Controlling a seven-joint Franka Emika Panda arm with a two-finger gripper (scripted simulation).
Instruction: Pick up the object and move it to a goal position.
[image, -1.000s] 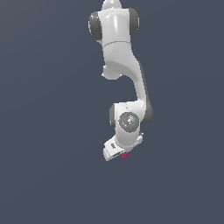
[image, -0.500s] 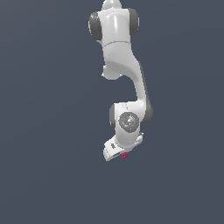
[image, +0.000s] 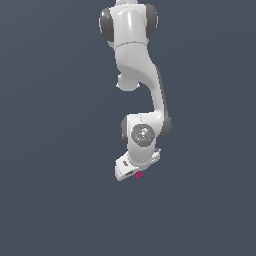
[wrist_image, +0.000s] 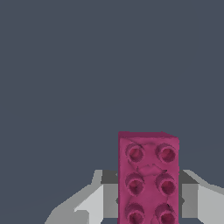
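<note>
The object, a small magenta-pink rectangular block (image: 139, 174) with round studs on its face, sits at the tip of my white gripper (image: 135, 173), low in the middle of the exterior view. In the wrist view the block (wrist_image: 148, 175) stands lengthwise between my two fingers (wrist_image: 109, 199), which press against its long sides. The gripper (wrist_image: 148, 197) is shut on the block. Its lower end is cut off by the frame edge. No goal marker shows in either view.
The white arm (image: 135, 75) hangs down from the top of the exterior view. Only a flat dark grey-blue background (image: 50, 150) lies around it, with no other objects, edges or containers in sight.
</note>
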